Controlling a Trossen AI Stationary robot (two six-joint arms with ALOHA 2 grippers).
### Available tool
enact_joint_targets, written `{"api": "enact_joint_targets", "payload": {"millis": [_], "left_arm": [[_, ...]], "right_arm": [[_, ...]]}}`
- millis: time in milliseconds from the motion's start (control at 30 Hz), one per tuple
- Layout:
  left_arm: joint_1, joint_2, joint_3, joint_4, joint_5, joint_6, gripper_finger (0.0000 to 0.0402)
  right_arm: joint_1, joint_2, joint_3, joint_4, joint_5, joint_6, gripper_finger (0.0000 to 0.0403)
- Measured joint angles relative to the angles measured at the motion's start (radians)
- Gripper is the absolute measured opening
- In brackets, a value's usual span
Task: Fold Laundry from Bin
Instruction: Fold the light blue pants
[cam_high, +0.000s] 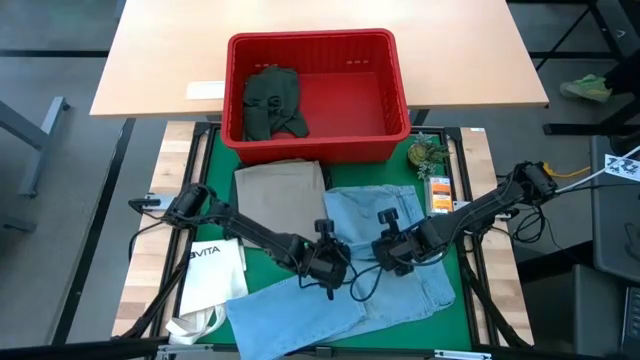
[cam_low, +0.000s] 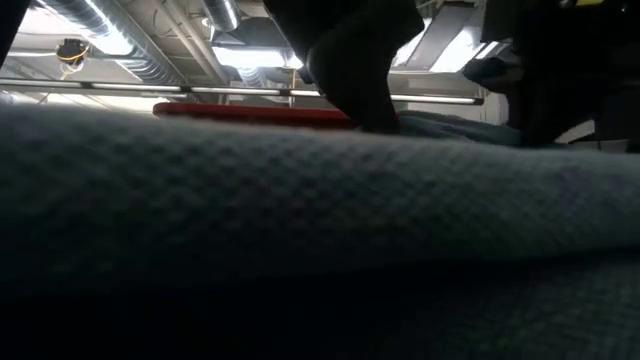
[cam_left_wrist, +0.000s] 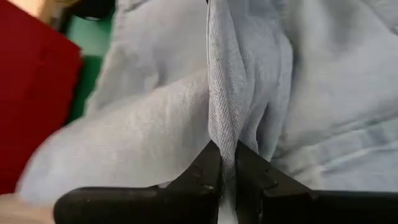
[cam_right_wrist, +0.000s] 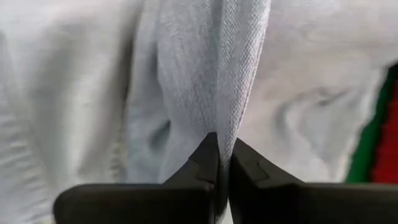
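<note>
Light blue jeans (cam_high: 370, 265) lie spread on the green mat in front of the red bin (cam_high: 318, 92), which holds a dark green piece (cam_high: 272, 100). Folded khaki trousers (cam_high: 280, 192) lie just before the bin. My left gripper (cam_high: 330, 268) is shut on the jeans near their middle. My right gripper (cam_high: 392, 256) is shut on them a little to the right. In the low view the jeans (cam_low: 320, 200) fill the foreground, with the bin's rim (cam_low: 250, 110) behind. My left gripper pinches a raised fold of the jeans' cloth (cam_left_wrist: 225, 134) between its two fingers, slanting down from the table's left. The fold stands up in a ridge from the fingertips; the rest lies on the mat. My right gripper pinches a similar raised fold (cam_right_wrist: 221, 121) between its two fingers, slanting down from the table's right. The cloth rises in a ridge at the fingertips, while the rest stays on the mat.
A white "VITA" tote bag (cam_high: 212, 268) lies on the mat's near left. A small green item (cam_high: 428, 152) and an orange packet (cam_high: 439, 188) sit at the mat's right side, near the bin. The wooden table (cam_high: 470, 60) extends behind the bin.
</note>
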Motion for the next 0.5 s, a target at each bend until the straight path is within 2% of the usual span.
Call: {"api": "enact_joint_targets", "payload": {"millis": [167, 267, 400, 500], "left_arm": [[0.006, 0.000, 0.000, 0.003, 0.144, 0.000, 0.0025], [0.011, 0.000, 0.001, -0.003, 0.216, 0.008, 0.0033], [0.017, 0.000, 0.001, -0.012, 0.299, 0.002, 0.0065], [0.017, 0.000, 0.001, -0.007, 0.342, -0.020, 0.0101]], "right_arm": [[0.000, 0.000, 0.000, 0.010, -0.120, -0.010, 0.0013], [0.000, 0.000, 0.000, 0.015, -0.138, -0.016, 0.0021], [-0.002, 0.000, -0.002, 0.004, -0.190, -0.043, 0.0051], [-0.002, 0.000, -0.002, 0.008, -0.181, -0.043, 0.0088]]}}
